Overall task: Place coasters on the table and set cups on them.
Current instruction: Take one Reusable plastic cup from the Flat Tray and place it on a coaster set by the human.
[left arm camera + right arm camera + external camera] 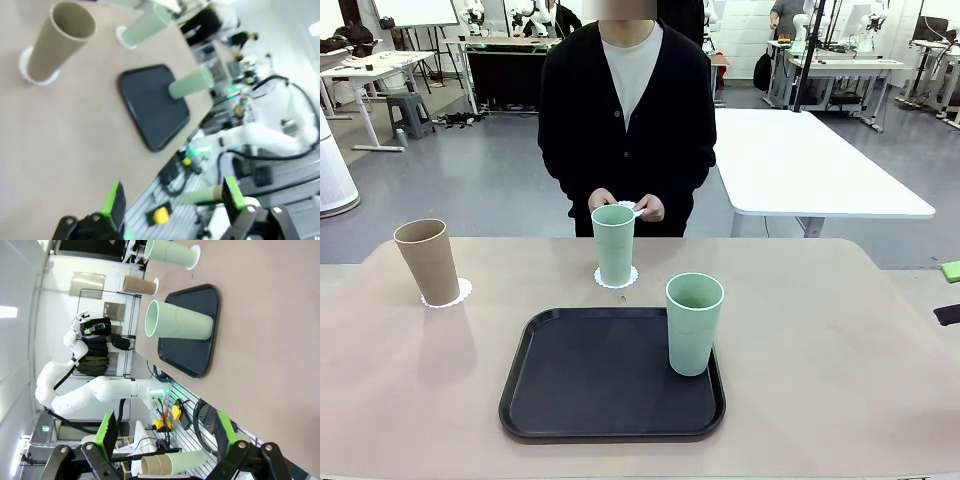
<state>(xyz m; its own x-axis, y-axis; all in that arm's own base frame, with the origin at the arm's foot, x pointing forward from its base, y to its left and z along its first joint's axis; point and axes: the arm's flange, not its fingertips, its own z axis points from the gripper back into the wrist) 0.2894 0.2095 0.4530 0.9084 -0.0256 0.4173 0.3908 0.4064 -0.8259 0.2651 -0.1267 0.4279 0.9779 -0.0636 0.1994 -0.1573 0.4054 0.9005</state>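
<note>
On the beige table [840, 360], a light brown cup [428, 260] stands on a white coaster [458, 293] at the far left. At the far middle, a mint green cup [614, 243] stands on a second coaster [617, 279]. Another mint cup [693, 322] stands on the black tray [590, 380], at its right side. The person's hands hold a third coaster [633, 209] just behind the middle cup. My right gripper [950, 293] shows at the right edge, and it stands open [165, 432] over the table. My left gripper [174, 200] is open above the table's near edge, with the brown cup [60, 40] far ahead.
A person in a black cardigan [570, 120] stands at the far side. A white table [800, 160] stands behind on the right. Bare tabletop lies right of the tray.
</note>
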